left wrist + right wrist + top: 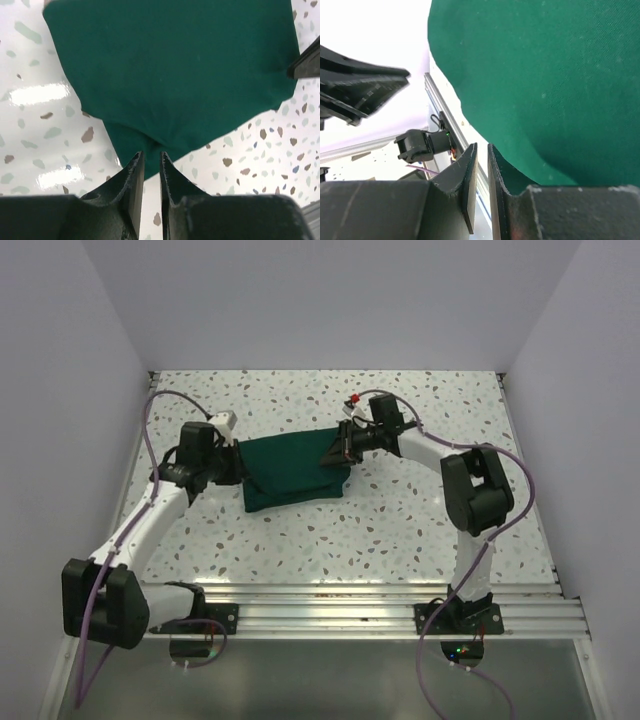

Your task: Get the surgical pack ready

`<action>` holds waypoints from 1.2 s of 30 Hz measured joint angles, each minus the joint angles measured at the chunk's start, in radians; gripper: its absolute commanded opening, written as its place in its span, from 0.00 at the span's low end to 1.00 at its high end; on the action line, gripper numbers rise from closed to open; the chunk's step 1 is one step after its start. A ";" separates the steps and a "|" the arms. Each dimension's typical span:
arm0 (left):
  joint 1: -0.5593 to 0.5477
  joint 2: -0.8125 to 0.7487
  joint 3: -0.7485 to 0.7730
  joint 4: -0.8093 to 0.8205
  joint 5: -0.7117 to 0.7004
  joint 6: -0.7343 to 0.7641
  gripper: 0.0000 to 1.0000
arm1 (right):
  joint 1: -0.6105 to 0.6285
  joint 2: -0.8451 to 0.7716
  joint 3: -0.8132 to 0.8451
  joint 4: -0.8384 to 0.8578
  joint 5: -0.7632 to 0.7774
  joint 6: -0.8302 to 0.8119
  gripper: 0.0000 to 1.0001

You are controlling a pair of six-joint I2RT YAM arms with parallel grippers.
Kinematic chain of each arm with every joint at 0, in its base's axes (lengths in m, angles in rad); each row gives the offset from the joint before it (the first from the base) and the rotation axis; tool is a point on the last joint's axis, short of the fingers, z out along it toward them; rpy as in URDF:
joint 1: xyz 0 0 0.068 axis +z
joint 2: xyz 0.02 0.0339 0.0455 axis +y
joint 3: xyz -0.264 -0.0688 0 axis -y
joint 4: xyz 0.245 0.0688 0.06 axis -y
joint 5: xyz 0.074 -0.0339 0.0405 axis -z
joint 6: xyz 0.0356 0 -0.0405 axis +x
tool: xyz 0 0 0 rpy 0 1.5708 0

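Observation:
The surgical pack is a dark green cloth bundle (295,470), folded into a rectangle in the middle of the table. No steel tray, instruments or gauze pads show. My left gripper (238,462) is at the bundle's left edge. In the left wrist view its jaws (151,155) stand almost together with nothing between them, tips at the edge of the cloth (175,70). My right gripper (338,450) is at the bundle's right end. Its jaws (482,146) also stand almost together and empty, with the cloth (545,75) lying below the fingers.
The speckled white table (400,520) is walled at the back and both sides. An aluminium rail (350,602) carrying both arm bases runs along the near edge. Purple cables (160,405) loop beside each arm.

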State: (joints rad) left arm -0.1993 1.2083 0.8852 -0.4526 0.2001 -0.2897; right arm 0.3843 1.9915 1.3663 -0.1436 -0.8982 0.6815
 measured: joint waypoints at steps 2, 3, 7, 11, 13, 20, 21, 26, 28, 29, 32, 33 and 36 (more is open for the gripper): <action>0.019 0.032 0.016 0.029 0.005 -0.010 0.21 | 0.003 0.018 0.006 0.002 0.000 0.004 0.18; 0.031 0.052 0.018 0.045 0.013 -0.015 0.20 | 0.004 0.027 0.007 0.002 0.000 0.005 0.18; 0.086 0.153 0.018 0.114 0.062 -0.041 0.18 | 0.008 0.051 0.007 -0.002 0.010 0.000 0.18; 0.120 0.246 0.018 0.198 0.104 -0.069 0.16 | 0.008 0.051 -0.011 0.005 0.017 -0.004 0.17; 0.133 0.294 0.016 0.233 0.128 -0.077 0.16 | 0.007 0.051 -0.035 0.013 0.018 -0.003 0.17; 0.177 0.375 0.000 0.282 0.191 -0.095 0.11 | -0.008 0.051 -0.141 0.117 -0.013 0.037 0.17; 0.180 0.374 -0.005 0.280 0.191 -0.094 0.11 | -0.012 0.051 -0.147 0.129 -0.019 0.043 0.17; 0.191 0.354 -0.033 0.235 0.169 -0.087 0.12 | -0.027 0.043 -0.144 0.103 -0.034 0.040 0.17; 0.191 0.322 -0.033 0.208 0.160 -0.082 0.13 | -0.031 0.037 -0.129 0.070 -0.033 0.031 0.17; 0.191 0.302 -0.033 0.196 0.157 -0.080 0.13 | -0.034 0.034 -0.116 0.045 -0.030 0.027 0.18; 0.191 0.249 -0.032 0.179 0.156 -0.073 0.14 | -0.047 0.034 -0.061 -0.005 -0.017 0.020 0.18; 0.191 0.237 -0.029 0.177 0.156 -0.073 0.14 | -0.054 0.034 -0.039 -0.018 -0.011 0.018 0.18; 0.191 0.230 -0.009 0.177 0.156 -0.074 0.16 | -0.080 0.034 0.029 -0.037 -0.005 0.017 0.18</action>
State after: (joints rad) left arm -0.0086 1.4384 0.8764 -0.2752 0.3565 -0.3634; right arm 0.3042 2.0254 1.3956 -0.1802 -0.9035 0.6987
